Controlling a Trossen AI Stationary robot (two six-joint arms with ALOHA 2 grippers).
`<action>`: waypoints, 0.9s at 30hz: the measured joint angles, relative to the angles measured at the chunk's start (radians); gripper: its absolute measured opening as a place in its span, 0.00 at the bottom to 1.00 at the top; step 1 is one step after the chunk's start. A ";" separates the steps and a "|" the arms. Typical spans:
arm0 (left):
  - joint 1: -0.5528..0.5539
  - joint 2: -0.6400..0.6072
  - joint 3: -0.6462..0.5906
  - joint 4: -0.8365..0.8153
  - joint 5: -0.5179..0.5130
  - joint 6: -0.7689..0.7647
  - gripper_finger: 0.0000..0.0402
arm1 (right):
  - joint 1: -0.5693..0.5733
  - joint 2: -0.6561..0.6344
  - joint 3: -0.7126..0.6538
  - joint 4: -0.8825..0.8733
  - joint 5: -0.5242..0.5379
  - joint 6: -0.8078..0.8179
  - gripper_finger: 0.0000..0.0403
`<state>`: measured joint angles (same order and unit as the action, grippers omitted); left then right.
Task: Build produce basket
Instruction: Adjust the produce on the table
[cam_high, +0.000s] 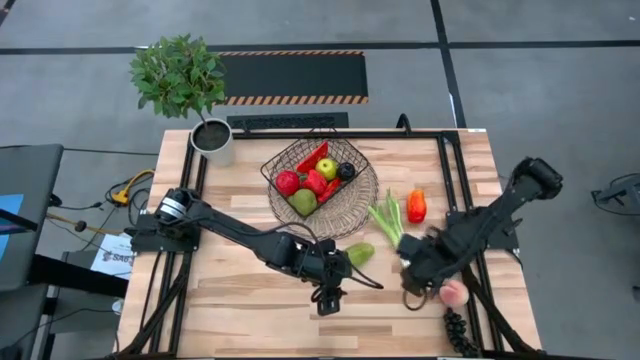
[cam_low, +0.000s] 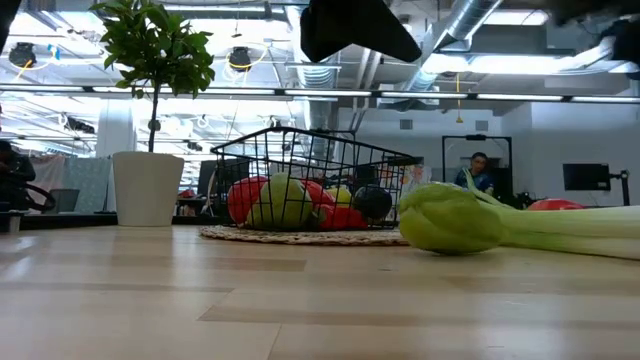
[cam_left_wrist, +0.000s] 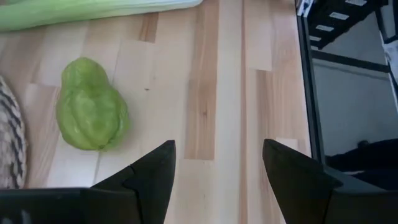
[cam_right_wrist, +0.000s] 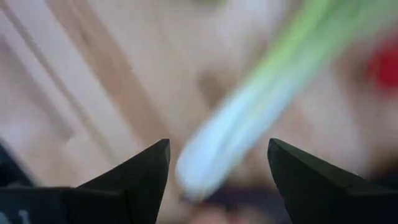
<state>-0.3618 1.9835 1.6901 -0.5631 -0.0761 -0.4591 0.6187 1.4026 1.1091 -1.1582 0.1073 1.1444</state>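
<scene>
A: While the potted plant (cam_high: 180, 80) stands at the table's far left corner, where is the left gripper (cam_high: 331, 298)?

B: Near the front edge, mid-table, fingers spread with nothing between them. A pale green lumpy vegetable (cam_left_wrist: 92, 112) lies on the wood just beside it, apart from the fingers.

A: Basket?

B: The basket (cam_high: 318, 178) sits on a round woven tray (cam_high: 357, 210), far centre. It holds a red apple (cam_high: 288, 182), a green apple (cam_high: 327, 168), red peppers and a dark round fruit.

A: Right side?

B: The leek (cam_high: 388, 222) lies beside a red pepper (cam_high: 416, 206). The right gripper (cam_high: 410, 293) hangs over the leek's white end, fingers apart, empty. A peach (cam_high: 455, 293) lies near it.
</scene>
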 joint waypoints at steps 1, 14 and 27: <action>0.000 0.000 0.000 0.002 0.000 0.000 0.57 | 0.025 -0.009 -0.001 -0.030 -0.037 0.086 0.72; 0.000 0.000 0.000 0.001 -0.043 0.001 0.57 | 0.384 0.085 -0.001 -0.115 -0.364 0.681 0.72; 0.001 0.001 0.000 0.001 -0.071 -0.025 0.57 | 0.453 0.262 -0.068 0.124 -0.398 0.732 0.72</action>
<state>-0.3611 1.9842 1.6901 -0.5617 -0.1467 -0.4838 1.0714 1.6649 1.0409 -1.0344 -0.2907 1.8769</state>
